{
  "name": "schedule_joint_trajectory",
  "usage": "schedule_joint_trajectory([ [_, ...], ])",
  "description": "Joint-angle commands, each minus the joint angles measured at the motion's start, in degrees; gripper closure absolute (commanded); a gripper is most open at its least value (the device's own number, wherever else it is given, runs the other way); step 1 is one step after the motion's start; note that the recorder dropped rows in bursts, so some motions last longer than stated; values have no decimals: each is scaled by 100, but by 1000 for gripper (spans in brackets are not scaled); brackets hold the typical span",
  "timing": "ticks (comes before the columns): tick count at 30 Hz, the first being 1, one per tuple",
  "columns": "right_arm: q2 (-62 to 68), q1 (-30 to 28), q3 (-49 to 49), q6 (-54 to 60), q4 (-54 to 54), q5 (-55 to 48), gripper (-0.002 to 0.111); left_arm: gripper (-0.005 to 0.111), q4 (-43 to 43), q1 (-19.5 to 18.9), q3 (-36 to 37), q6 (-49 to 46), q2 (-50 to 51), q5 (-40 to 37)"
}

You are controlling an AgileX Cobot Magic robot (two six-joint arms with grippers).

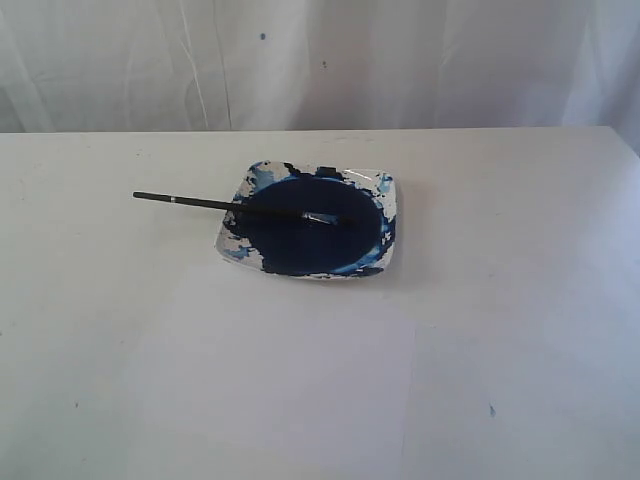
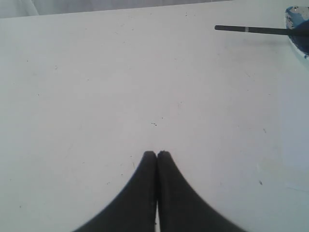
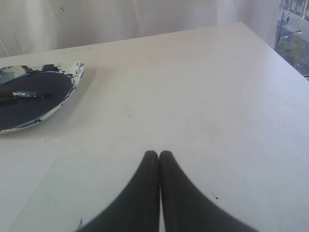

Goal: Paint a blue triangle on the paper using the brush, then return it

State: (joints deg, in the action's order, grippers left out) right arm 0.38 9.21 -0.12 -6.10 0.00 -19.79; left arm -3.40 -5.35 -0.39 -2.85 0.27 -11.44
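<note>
The black-handled brush point(image 1: 235, 207) lies across the paint dish point(image 1: 390, 200), tip in the dark-blue pool and handle sticking out to the left. The white paper point(image 1: 280, 380) lies flat in front of the dish; no blue triangle shows on it. Neither arm appears in the exterior view. My left gripper point(image 2: 157, 153) is shut and empty over bare tabletop, with the brush handle point(image 2: 256, 30) far off. My right gripper point(image 3: 159, 153) is also shut and empty, above bare tabletop to the right of the paper, well away from the dish point(image 3: 72, 84) and the brush tip point(image 3: 26, 94).
The white tabletop point(image 1: 520, 250) stretches around the dish. A white curtain point(image 1: 320, 60) hangs behind the table's far edge. A small blue speck point(image 1: 491, 410) marks the table at the front right. The table's corner point(image 3: 251, 34) shows in the right wrist view.
</note>
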Motion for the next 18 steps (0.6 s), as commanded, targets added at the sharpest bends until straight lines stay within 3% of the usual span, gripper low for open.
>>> schedule_joint_trajectory([
  [1, -38, -15, 12, -6, 0, 16, 108, 107, -23, 25, 39, -10, -27, 26],
  [13, -38, -15, 12, -6, 0, 16, 108, 107, -23, 25, 39, -8, -27, 116],
  [18, -38, -15, 12, -6, 0, 16, 108, 107, -23, 25, 39, 79, -27, 1279],
])
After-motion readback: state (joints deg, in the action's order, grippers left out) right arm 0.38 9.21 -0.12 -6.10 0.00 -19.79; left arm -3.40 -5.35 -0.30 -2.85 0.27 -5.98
